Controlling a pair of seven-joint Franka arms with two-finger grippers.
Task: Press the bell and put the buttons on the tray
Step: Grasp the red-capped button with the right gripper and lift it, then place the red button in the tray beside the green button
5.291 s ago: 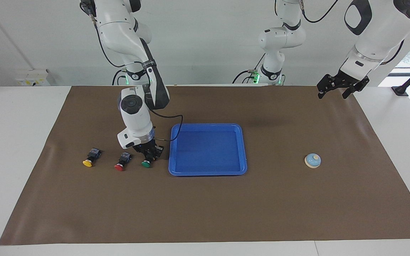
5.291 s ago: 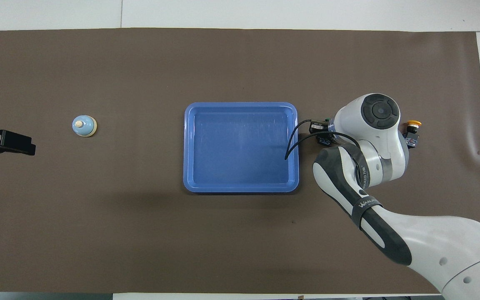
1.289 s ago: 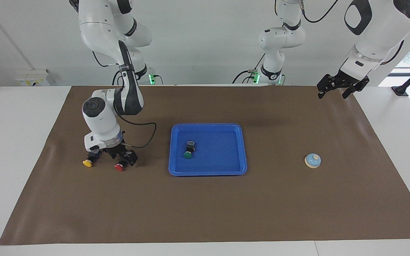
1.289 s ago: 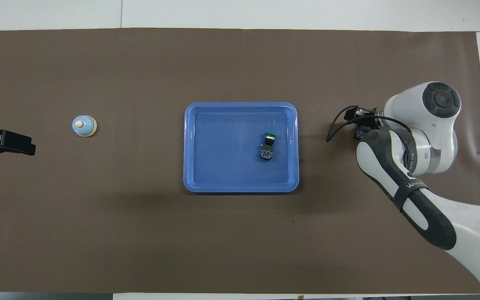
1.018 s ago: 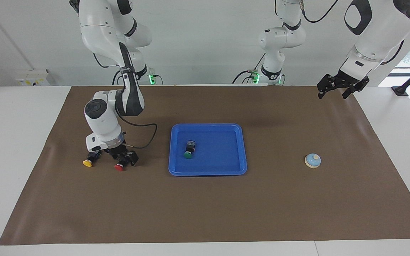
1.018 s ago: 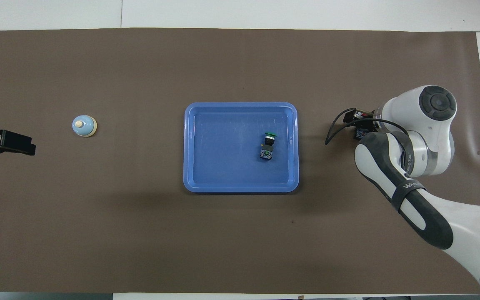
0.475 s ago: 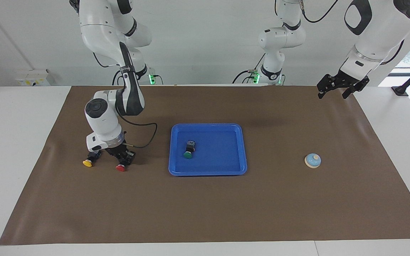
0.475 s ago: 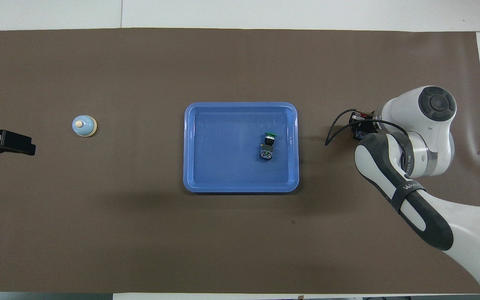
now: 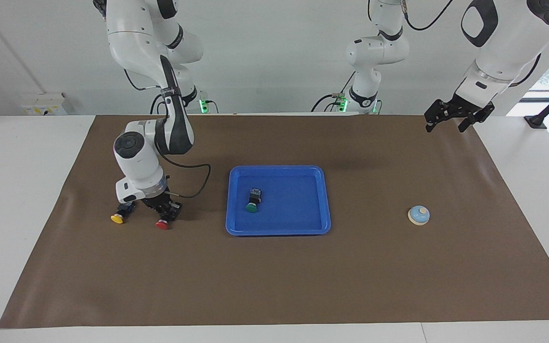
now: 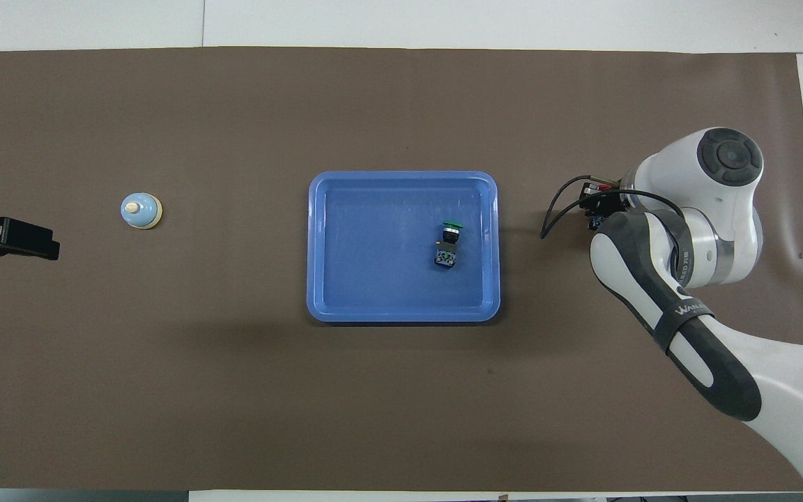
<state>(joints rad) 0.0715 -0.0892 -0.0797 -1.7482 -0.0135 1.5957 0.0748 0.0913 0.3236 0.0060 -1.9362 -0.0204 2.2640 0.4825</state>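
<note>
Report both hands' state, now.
Left hand: open, empty, waiting.
Right hand: shut on the red button.

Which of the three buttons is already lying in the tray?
The green button. It lies in the tray; the red button and the yellow button are on the mat.

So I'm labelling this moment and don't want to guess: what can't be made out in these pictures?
- Overhead view: the yellow button is hidden under the right arm; the red button shows only as a sliver.
- Facing view: the right gripper covers the red button's body, so the contact itself is hidden.
- Overhead view: the left gripper is cut off by the picture's edge.
</note>
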